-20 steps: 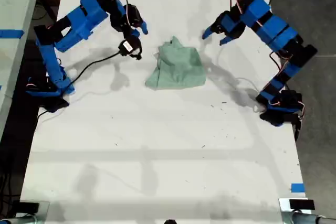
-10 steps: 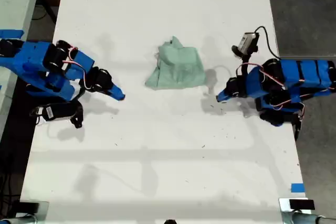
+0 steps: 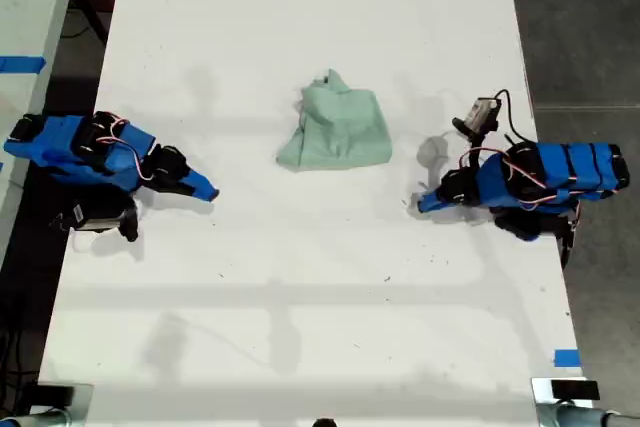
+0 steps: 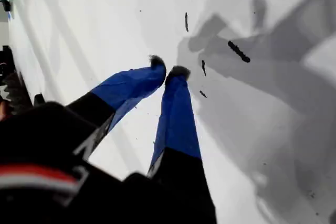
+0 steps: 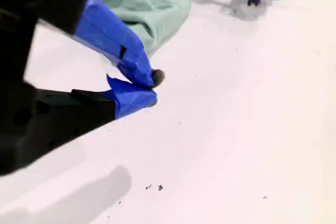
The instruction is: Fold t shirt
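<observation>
The t shirt (image 3: 338, 127) lies crumpled in a rough, uneven bundle on the white counter (image 3: 300, 297), a little above the middle of the exterior view and between the two arms, touched by neither. Its pale mint cloth is wrinkled, with a small peak at the far edge and a wider lower hem. My first tool (image 3: 422, 205) rests low over the counter at the exterior view's right, pointing toward the middle, near the shirt but apart from it. In its own wrist view, my first tool (image 4: 168, 68) has its blue jaws drawn together at the dark tips with nothing between them, over bare counter marked by a few dark specks (image 4: 239, 51) and grey shadows. My second tool (image 3: 208, 192) sits low at the exterior view's left, well apart from the shirt. In its wrist view, my second tool (image 5: 152, 90) has its tips nearly together and empty, with the t shirt (image 5: 152, 9) lying beyond them.
</observation>
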Available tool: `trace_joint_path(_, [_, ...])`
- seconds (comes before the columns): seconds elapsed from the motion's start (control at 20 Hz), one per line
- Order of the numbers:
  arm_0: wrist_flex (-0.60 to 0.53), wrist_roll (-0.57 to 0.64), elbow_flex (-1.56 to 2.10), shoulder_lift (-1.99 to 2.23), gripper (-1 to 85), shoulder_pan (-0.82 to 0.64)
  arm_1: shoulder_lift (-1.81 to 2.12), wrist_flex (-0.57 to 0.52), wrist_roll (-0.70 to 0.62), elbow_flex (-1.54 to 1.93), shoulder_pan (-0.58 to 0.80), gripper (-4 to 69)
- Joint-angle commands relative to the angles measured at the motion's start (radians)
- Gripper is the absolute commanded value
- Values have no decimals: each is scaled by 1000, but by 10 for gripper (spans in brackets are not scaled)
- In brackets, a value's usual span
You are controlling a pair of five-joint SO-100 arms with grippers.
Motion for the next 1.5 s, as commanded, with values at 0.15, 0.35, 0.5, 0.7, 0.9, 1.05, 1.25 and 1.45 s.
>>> trace_joint_path(0.15, [46, -21, 26, 57, 33, 41, 14, 17, -72, 60, 61, 20])
trace_joint_path(0.35, [77, 123, 17, 57, 126, 57, 14, 18, -48, 60, 66, 36])
trace_joint_path(0.5, [77, 124, 17, 57, 126, 54, 14, 18, -46, 60, 66, 36])
trace_joint_path(0.7, [77, 124, 17, 57, 126, 54, 14, 18, -46, 60, 66, 36])
trace_joint_path(0.9, [77, 124, 17, 57, 126, 55, 14, 18, -46, 60, 66, 36])
trace_joint_path(1.05, [77, 124, 17, 57, 126, 54, 14, 18, -46, 60, 66, 36])
trace_joint_path(1.25, [77, 124, 17, 57, 126, 54, 14, 18, -46, 60, 66, 36])
trace_joint_path(1.45, [77, 124, 17, 57, 126, 54, 14, 18, -46, 60, 66, 36])
